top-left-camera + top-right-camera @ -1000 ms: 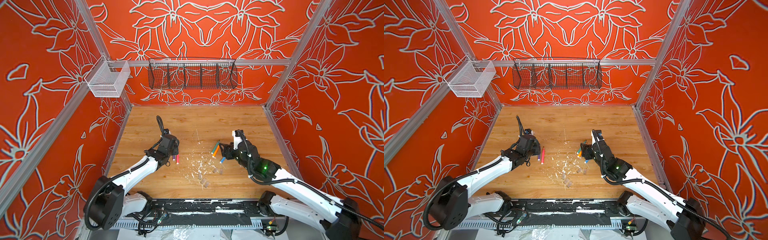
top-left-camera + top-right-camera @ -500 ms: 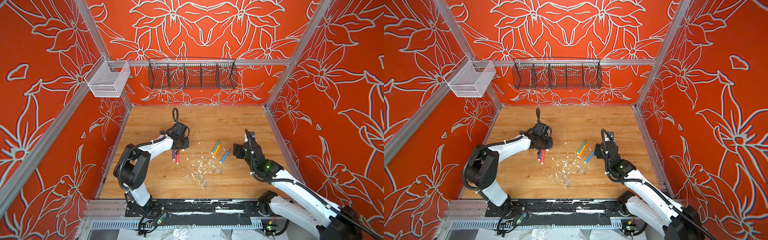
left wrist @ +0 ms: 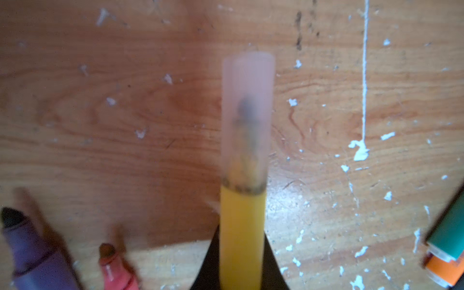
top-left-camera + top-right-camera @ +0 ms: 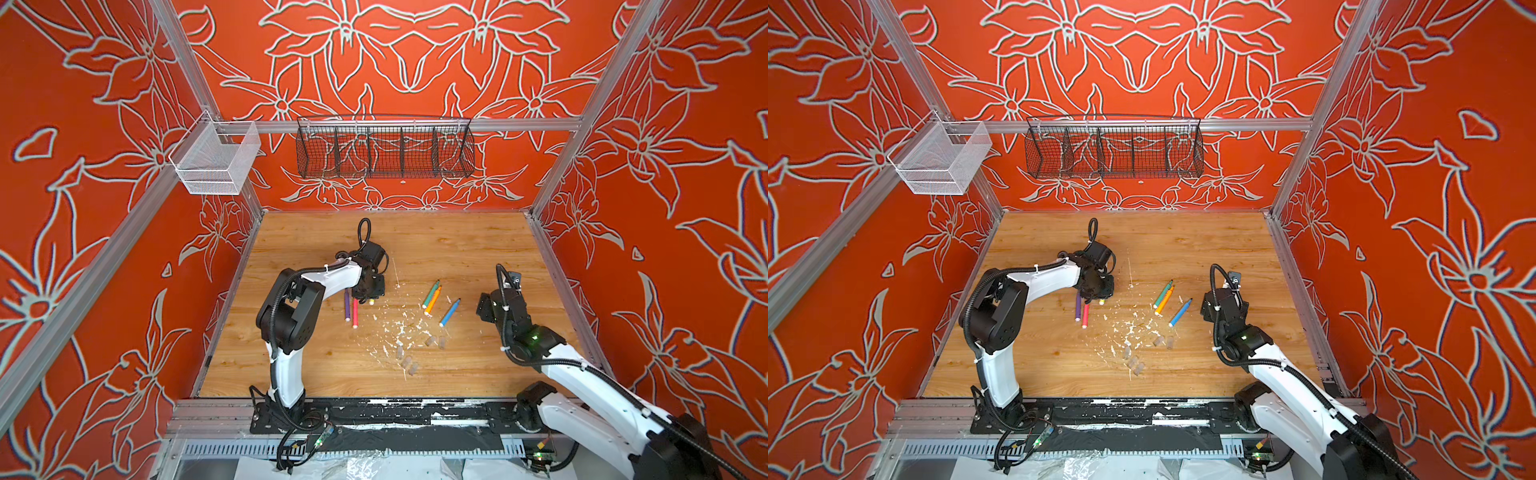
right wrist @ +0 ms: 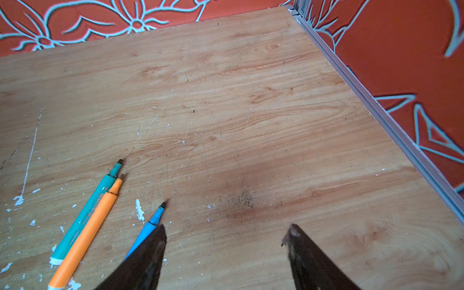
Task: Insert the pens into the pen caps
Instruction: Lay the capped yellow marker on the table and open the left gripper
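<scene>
My left gripper (image 3: 241, 276) is shut on the yellow pen (image 3: 242, 238), whose tip sits inside a clear pen cap (image 3: 247, 113). It hovers low over the table (image 4: 436, 245), beside the purple pen (image 4: 346, 305) and pink pen (image 4: 355, 312). In both top views the green pen (image 4: 431, 293), orange pen (image 4: 433, 300) and blue pen (image 4: 450, 312) lie uncapped at mid-table. Several loose caps (image 4: 430, 341) lie nearer the front. My right gripper (image 5: 226, 231) stands open and empty, with one finger (image 5: 150, 253) next to the blue pen (image 5: 150, 226).
White flecks of debris (image 4: 399, 328) are scattered between the pens and caps. A black wire basket (image 4: 384, 145) hangs on the back wall and a white mesh bin (image 4: 216, 160) on the left wall. A metal rail (image 5: 376, 110) edges the table on the right.
My left gripper has moved back and to the right, keeping its hold on the yellow pen. My right gripper has pulled away rightward from the green and orange pens, and its jaws have widened.
</scene>
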`<state>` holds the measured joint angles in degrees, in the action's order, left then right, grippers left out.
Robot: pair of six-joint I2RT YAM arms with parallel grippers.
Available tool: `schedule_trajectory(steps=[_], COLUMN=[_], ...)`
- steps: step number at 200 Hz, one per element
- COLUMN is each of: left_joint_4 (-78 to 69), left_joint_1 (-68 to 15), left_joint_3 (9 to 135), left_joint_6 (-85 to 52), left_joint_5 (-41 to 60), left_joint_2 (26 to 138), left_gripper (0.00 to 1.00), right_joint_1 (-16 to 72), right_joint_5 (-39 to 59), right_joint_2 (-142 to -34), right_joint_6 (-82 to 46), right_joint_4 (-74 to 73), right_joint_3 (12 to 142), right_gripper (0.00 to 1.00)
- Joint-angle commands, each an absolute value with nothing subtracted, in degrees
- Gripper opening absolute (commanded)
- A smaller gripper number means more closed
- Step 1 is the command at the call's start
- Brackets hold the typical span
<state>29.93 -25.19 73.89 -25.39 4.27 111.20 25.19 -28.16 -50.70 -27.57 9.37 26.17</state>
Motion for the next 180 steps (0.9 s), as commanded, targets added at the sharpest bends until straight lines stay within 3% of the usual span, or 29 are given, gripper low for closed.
schedule_trajectory(steps=[1, 52, 80, 96, 143, 180], left_joint_4=[33.3, 33.9, 33.1, 32.0, 24.7, 23.2], left_joint_1=[-25.7, -25.8, -25.8, -25.8, -25.8, -25.8], left_joint_3=[75.1, 74.8, 73.6, 72.3, 63.2, 55.2], left_joint_6=[-24.6, -23.8, -23.2, -22.7, -22.7, -28.7], left_joint_5=[5.9, 6.5, 6.0, 6.6, 2.5, -5.7], left_joint_2=[112.7, 111.9, 109.8, 108.0, 95.5, 84.2], left_gripper=[0.0, 0.22, 0.27, 0.37, 0.58, 0.59], right_joint_1=[24.9, 24.9, 24.9, 24.8, 24.8, 24.7], right_joint_5=[-29.6, -29.3, -29.3, -29.2, -29.2, -29.2], right_joint_2=[-51.7, -54.1, -53.4, -53.1, -52.9, -53.1], right_joint_6=[-28.7, -28.8, -28.9, -28.9, -28.9, -28.9], right_joint_4=[7.9, 8.6, 8.5, 8.4, 8.4, 8.4], right_joint_3=[26.4, 27.9, 27.4, 27.3, 27.2, 27.3], right_gripper=[0.78, 0.76, 0.77, 0.77, 0.77, 0.78])
